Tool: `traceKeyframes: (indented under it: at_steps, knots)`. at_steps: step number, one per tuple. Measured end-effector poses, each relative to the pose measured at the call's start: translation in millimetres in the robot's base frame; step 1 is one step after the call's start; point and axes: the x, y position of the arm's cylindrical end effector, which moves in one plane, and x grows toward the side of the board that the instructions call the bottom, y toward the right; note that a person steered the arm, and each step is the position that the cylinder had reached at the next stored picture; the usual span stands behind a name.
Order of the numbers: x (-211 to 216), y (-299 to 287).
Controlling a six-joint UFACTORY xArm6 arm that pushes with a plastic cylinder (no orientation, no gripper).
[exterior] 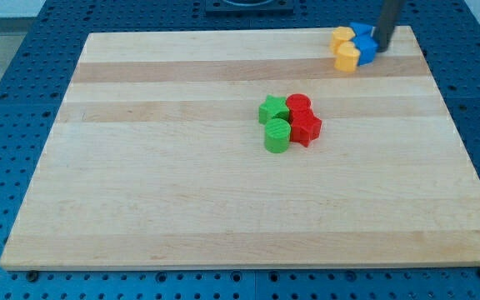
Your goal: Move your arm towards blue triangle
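Camera view: my tip point(382, 48) beside blue triangle point(362, 32).

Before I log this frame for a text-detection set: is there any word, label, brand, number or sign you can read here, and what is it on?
None: no readable text anywhere in the camera view.
Wooden board: bare wood grain, no print.
Blocks, namely green star, green cylinder, red blocks, yellow blocks, blue blocks: plain faces, no marks.
My tip, beside the blue blocks: plain dark rod.
Blue perforated table: holes only.
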Motion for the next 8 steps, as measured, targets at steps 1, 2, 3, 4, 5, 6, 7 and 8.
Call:
traceKeyframes:
  at_steps: [1, 2, 3, 4, 5, 6, 7, 8]
  knots:
    - [12.5, -53.9]
    - [37.5, -90.0]
    - [57.9, -117.6]
    - [58.7, -97.2]
    - [58.7, -29.4]
    - [49.6, 44.9]
    - [15.3, 97.4]
    - [-37.7, 102.7]
